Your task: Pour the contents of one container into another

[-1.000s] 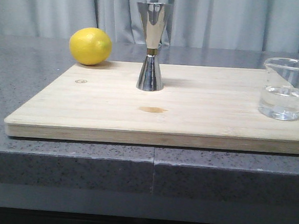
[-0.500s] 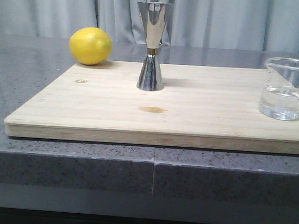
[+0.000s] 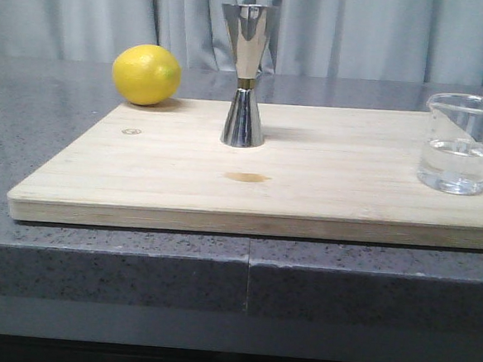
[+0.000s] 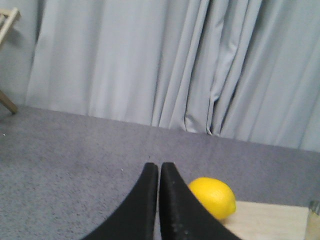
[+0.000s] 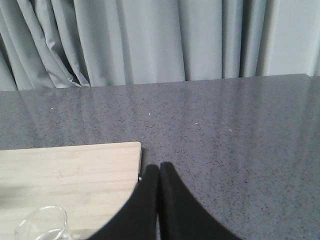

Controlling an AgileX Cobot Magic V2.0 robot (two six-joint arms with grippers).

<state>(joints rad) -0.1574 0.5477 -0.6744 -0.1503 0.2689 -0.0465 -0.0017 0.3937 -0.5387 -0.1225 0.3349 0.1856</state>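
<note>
Front view: wooden board (image 3: 309, 165) lies flat on the grey speckled bench (image 3: 37, 134). Jigger (image 3: 246, 74) stands upright at upper centre of the frame, on the board toward its far edge. Beaker (image 3: 462, 143) stands upright at the right edge of the frame, on the board's right end, about a third full of clear liquid. Jigger and beaker well apart. Lemon (image 3: 146, 74) sits at upper left, just off the board's far left corner. Small brown stain (image 3: 247, 177) on the board, in front of the jigger. No arm shows in this view.

Left wrist view: left pincer (image 4: 159, 167) at bottom centre, black fingers pressed together, holding nothing, aimed toward the grey curtain (image 4: 165, 60). It hangs clear above the bench; lemon at lower right, just beside the fingers in frame.

Right wrist view: right pincer (image 5: 159, 167) at bottom centre, fingers pressed together, empty, raised over the bench just past the board's corner. Beaker rim at lower left corner of the frame, apart from the fingers.
</note>
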